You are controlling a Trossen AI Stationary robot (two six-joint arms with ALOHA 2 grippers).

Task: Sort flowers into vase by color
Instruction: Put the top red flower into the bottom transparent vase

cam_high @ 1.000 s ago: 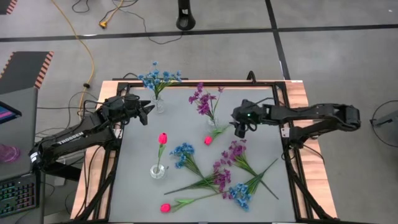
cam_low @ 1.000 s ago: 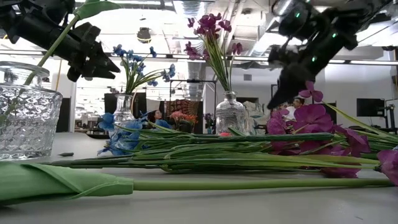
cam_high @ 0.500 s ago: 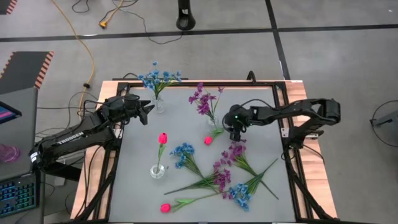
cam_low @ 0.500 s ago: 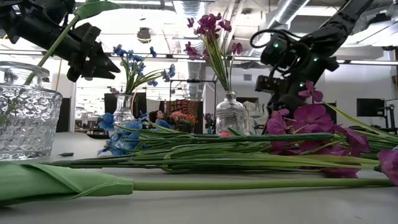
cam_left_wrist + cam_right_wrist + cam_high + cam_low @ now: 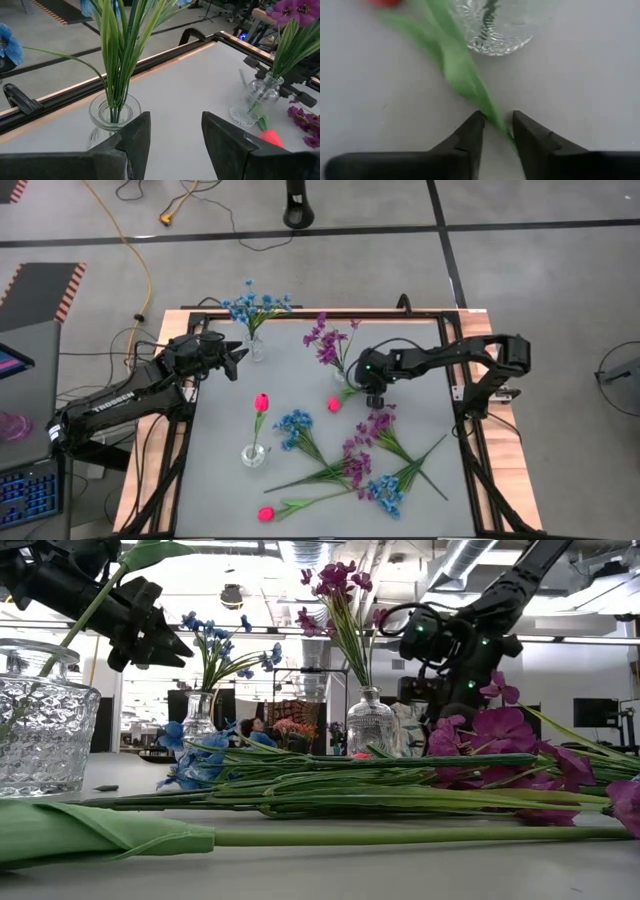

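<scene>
On the table point(image 5: 420, 380), near the middle: the right gripper point(image 5: 495, 131) is down at the surface beside the vase of purple flowers point(image 5: 340, 373).
Right gripper state: its two fingers point(image 5: 470, 136) stand a narrow gap apart, astride the green stalk of a lying tulip point(image 5: 455, 65); the stalk runs between the tips, but whether they press on it cannot be told.
Tulip at the gripper: it lies flat, its pink-red bud point(image 5: 335, 406) just beside the foot of the purple vase.
Left gripper point(image 5: 172, 132): it hangs at the table's back left corner, close to the vase of blue flowers point(image 5: 256, 346); its fingers are spread apart with nothing between them.
Third vase point(image 5: 254, 453): it stands left of centre near the front, with one pink-red tulip point(image 5: 261, 403) upright in it.
Loose stems: blue blooms point(image 5: 293, 426), purple blooms point(image 5: 378, 422) and another pink-red tulip point(image 5: 266, 514) lie crossed over one another on the front half of the table.
</scene>
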